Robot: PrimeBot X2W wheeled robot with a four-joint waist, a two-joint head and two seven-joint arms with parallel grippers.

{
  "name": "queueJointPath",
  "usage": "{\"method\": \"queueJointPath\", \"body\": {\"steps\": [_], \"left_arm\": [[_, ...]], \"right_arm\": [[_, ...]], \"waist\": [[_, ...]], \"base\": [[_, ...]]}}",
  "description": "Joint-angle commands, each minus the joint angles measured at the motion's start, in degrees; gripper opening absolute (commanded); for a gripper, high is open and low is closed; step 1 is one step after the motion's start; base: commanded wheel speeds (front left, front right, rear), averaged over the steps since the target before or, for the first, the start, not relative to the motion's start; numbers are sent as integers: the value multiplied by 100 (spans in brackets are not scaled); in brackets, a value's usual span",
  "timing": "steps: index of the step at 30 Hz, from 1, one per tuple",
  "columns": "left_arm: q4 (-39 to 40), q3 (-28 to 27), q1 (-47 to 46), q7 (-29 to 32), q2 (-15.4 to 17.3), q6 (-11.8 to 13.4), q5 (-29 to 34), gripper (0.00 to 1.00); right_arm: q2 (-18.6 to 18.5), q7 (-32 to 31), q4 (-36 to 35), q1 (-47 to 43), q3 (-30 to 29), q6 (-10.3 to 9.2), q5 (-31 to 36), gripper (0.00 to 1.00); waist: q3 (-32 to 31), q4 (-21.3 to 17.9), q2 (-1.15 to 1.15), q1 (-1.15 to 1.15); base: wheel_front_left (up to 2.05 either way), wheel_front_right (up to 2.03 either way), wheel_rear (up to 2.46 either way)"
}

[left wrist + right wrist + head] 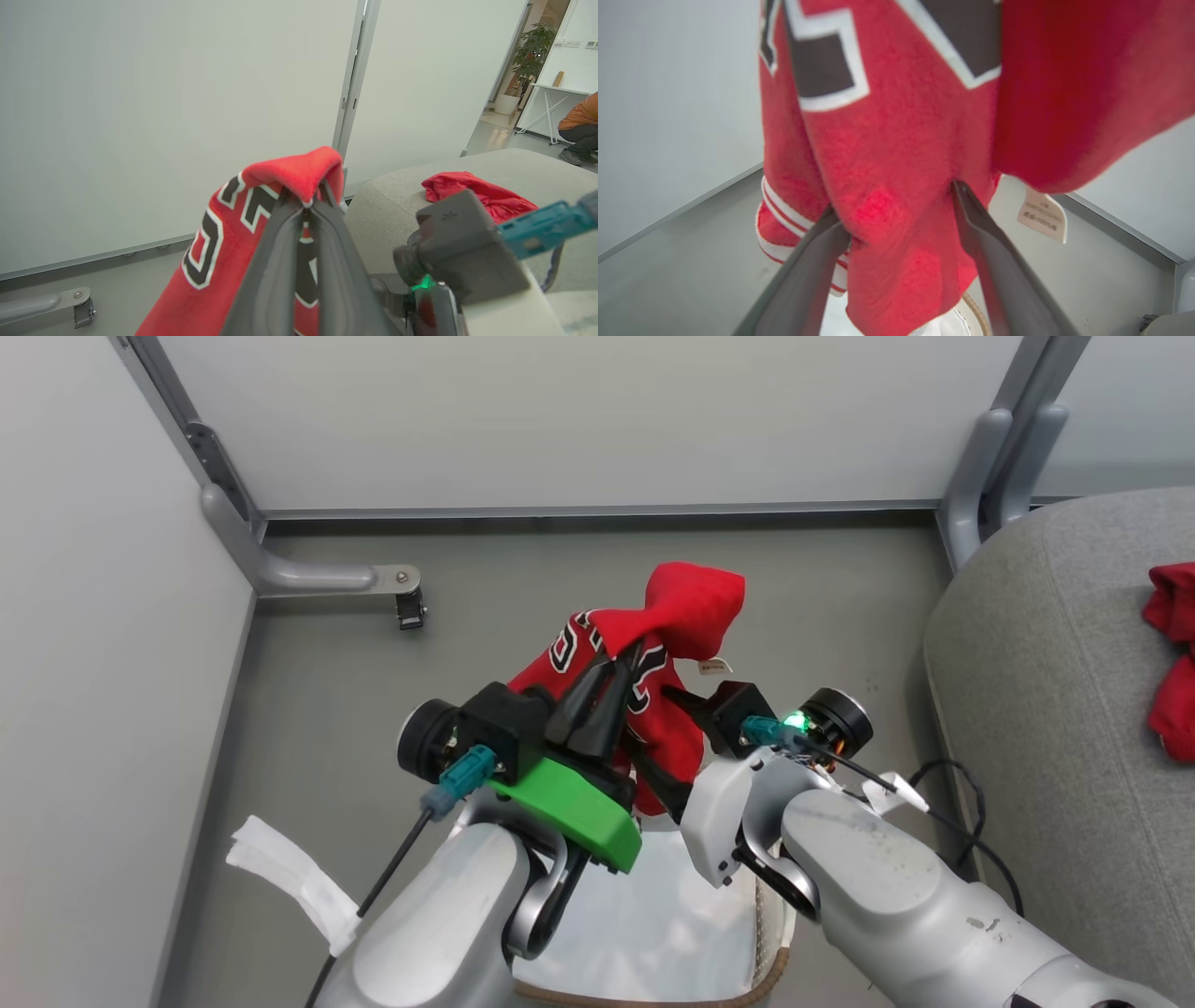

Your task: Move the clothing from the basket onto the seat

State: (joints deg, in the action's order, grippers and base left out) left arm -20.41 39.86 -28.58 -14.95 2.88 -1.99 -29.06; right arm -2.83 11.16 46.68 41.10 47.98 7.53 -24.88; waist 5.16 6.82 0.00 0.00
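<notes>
Left gripper (303, 201): clenched on a top fold of the red jersey (686, 607), carrying its weight.
Right gripper (894, 200): jaws spread wide, one on each side of the hanging lower cloth, not pinching it.
Jersey position: raised above the basket (770, 933), clear of it, hem dangling.
Basket: white liner (653, 915) visible inside; the part behind the arms cannot be judged.
Seat (1046, 691): to the robot's right; second red garment (1172, 653) lies on it.
Done: one garment delivered, one lifted.
Outstanding: carry across, release on the seat.
</notes>
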Motion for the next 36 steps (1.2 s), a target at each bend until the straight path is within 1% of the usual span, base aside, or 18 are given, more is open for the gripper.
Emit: {"method": "queueJointPath", "body": {"steps": [1,2,3,5,7,8,15,21,22,23,24,30,36], "left_arm": [[48,42,-80,-33,10,0,-70,0],[59,71,-88,-34,10,-2,-89,0],[62,99,-96,-35,10,0,-98,0],[73,156,-113,-35,9,8,-120,0],[76,195,-127,-35,10,10,-145,0],[82,210,-131,-35,9,10,-165,0],[50,211,-38,-34,9,43,-192,0],[36,112,5,-34,9,86,-128,0],[37,72,8,-34,9,102,-108,5],[32,32,14,-35,9,115,-66,42],[-2,7,29,-34,8,110,-43,100],[-157,-156,2,-29,11,88,178,100],[-385,-360,-15,-28,27,7,372,100]], "right_arm": [[-24,-64,57,88,31,-8,-67,98],[-26,-120,111,145,59,-8,-78,95],[-25,-177,158,175,83,-8,-104,93],[-24,-261,226,243,136,-8,-163,73],[-25,-315,279,319,187,-8,-216,20],[-26,-327,303,346,197,-8,-247,0],[-25,-132,446,412,260,-8,-371,0],[-25,50,522,395,327,-8,-457,0],[-26,56,537,411,340,-8,-469,0],[-26,67,539,433,353,-8,-493,0],[-26,79,546,468,357,-8,-506,0],[-24,182,521,605,399,-8,-606,0],[-24,266,495,701,454,-8,-704,0]], "waist": [[2,29,0,0],[2,46,0,0],[0,60,0,0],[-1,88,0,0],[-6,116,0,0],[-9,133,0,0],[-32,163,0,0],[-4,34,0,0],[7,-16,0,0],[23,-67,0,0],[44,-135,0,0],[214,-678,0,0],[395,-1430,0,0]], "base": [[0,0,0],[0,0,0],[0,0,0],[0,0,0],[0,0,0],[0,0,0],[0,0,0],[0,0,0],[0,0,0],[0,0,0],[0,0,0],[0,0,0],[0,0,0]]}}
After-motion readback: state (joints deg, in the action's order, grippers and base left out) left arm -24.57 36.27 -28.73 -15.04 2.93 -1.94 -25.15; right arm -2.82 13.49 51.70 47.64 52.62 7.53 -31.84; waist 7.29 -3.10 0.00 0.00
